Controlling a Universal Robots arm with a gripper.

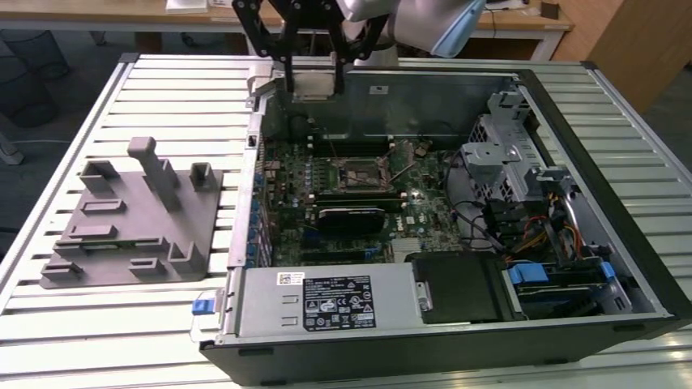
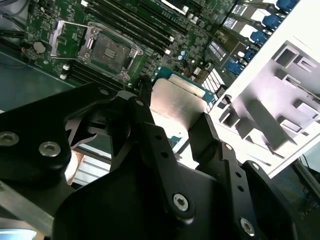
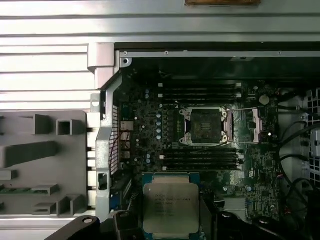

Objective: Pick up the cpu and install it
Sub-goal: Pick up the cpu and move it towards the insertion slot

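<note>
In the exterior view the claw [image 1: 314, 79] hangs over the far edge of the open computer case [image 1: 433, 101], pinching the cpu [image 1: 313, 87], well apart from the grey tray [image 1: 130, 219] on the desk [image 1: 65, 324]. In the second wrist view the black fingers [image 2: 147, 125] press on two opposite edges of the chip, with the open socket [image 2: 110, 52] beyond it. In the first wrist view the cpu is near the socket, not over it; I judge it light, stiff and fragile, best held by its rim only.
</note>
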